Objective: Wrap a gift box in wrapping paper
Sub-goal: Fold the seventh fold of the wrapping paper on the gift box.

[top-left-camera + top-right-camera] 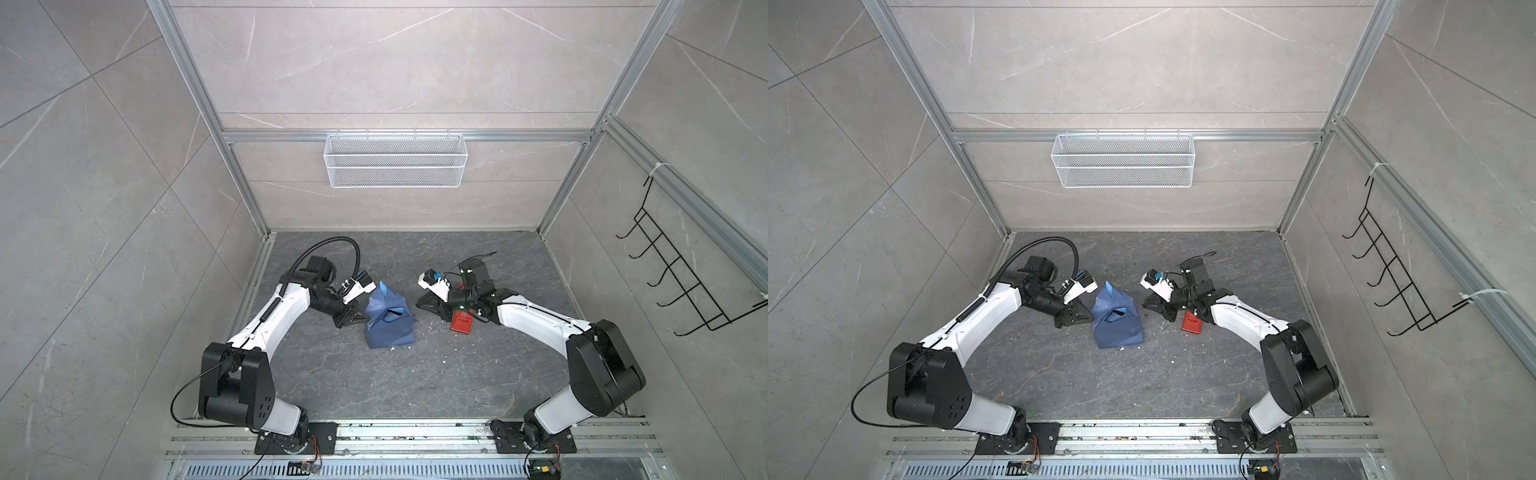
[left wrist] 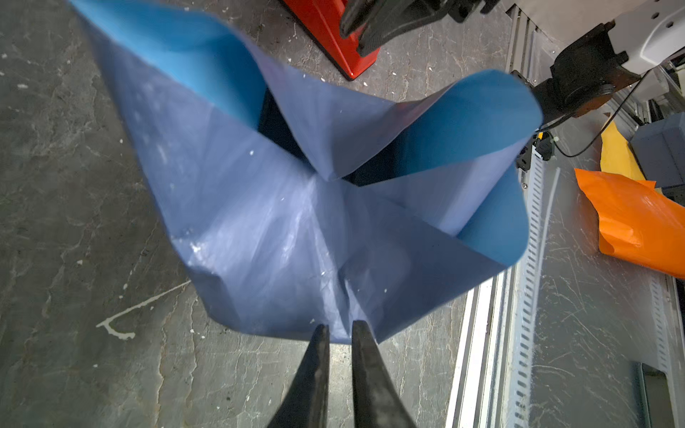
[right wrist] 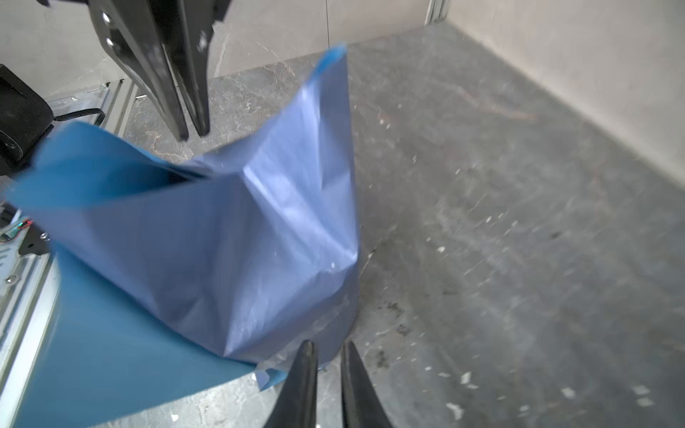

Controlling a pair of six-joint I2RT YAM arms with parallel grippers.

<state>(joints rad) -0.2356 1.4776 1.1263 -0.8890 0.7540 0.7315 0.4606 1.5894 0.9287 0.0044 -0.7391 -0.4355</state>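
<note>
The wrapping paper (image 1: 388,328) is bunched upright, long axis front-to-back, peak pointed rearward; left end effector (image 2: 339,328) and right end effector (image 3: 328,346) are slightly open, empty.

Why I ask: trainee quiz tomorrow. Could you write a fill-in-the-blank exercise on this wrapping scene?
1. The bundled wrapping paper standing on the table is ____ in colour.
2. The tape dispenser is coloured ____.
3. The tape dispenser sits right beside the ____ arm.
Missing words: blue; red; right.
</note>
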